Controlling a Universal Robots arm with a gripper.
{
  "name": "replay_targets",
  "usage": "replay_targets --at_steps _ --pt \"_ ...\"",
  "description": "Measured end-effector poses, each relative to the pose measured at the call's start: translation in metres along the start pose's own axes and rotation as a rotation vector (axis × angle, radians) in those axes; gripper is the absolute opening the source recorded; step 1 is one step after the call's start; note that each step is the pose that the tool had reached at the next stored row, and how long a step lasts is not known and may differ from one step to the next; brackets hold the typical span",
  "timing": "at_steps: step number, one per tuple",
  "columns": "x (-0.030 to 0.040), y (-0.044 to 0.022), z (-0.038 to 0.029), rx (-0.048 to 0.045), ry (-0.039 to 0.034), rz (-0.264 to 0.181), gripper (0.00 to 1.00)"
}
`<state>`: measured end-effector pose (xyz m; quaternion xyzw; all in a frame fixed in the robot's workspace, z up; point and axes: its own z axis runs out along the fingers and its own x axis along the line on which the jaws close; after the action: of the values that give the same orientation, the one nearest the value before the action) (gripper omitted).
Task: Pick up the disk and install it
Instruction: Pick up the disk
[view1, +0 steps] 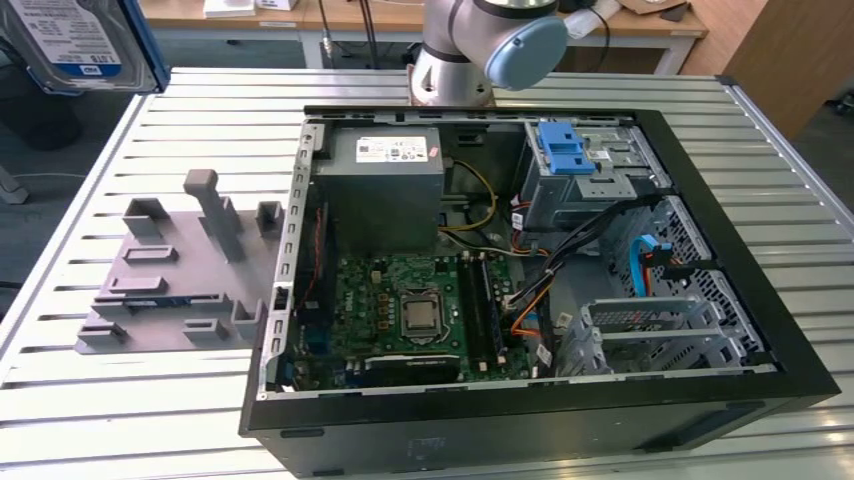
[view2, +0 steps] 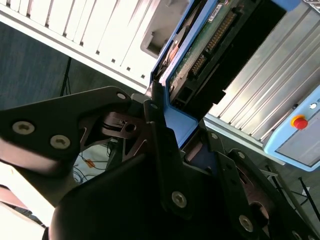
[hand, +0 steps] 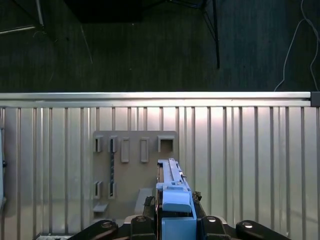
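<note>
Presently the gripper (view2: 176, 122) is clenched on the disk (view2: 207, 37), with its black fingers (view2: 156, 120) pressed against the end of the blue carrier. The first wrist view shows the same hold edge-on.

In the exterior view the disk (view1: 74, 40) hangs at the upper left corner, over the table's edge and well apart from the open computer case (view1: 534, 425).

Surroundings: a grey fixture (view1: 180, 270) with upright posts sits on the slatted table (view1: 134, 420), beside the case on the exterior view's left. In the first wrist view the disk's edge overlaps this fixture. Inside the case are the power-supply box (view1: 387, 180), the motherboard (view1: 414, 310), loose cables (view1: 527, 300) and the blue-latched drive cage (view1: 587, 160). The cables run across the case interior just below the cage. The arm's base joint (view1: 467, 40) stands behind the case.

Obscured: the exterior view's frame cuts off much of the disk. In the second wrist view the gripper body hides the carrier's lower end, and the disk presents its circuit-board side.
</note>
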<state>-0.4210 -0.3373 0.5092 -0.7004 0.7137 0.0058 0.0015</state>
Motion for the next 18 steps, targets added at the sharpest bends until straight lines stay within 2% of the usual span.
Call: replay_targets --at_steps 6,18 --pt "0.0053 -0.0033 -0.0001 -0.0001 0.0001 0.0 0.36" --pt "0.0065 -0.0163 -0.0002 -0.0001 0.0001 0.0 0.36"
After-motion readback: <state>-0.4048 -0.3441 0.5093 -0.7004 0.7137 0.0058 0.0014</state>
